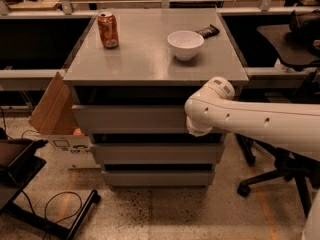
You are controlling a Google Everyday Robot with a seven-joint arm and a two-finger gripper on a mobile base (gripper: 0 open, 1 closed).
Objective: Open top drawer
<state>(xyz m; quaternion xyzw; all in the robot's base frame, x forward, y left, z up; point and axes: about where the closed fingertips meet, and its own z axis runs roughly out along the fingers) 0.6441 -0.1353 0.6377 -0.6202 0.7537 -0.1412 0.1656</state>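
Observation:
The top drawer is the uppermost of three grey fronts of the cabinet, a plain flat panel with a dark gap above it under the tabletop. It stands a little further forward than the two fronts below. My white arm reaches in from the right. My gripper is at the arm's end, against the right end of the top drawer's front, mostly hidden behind the rounded wrist.
On the grey cabinet top stand an orange soda can, a white bowl and a dark snack bar. A cardboard box leans at the cabinet's left. An office chair base is at the right, cables and a black stand at the lower left.

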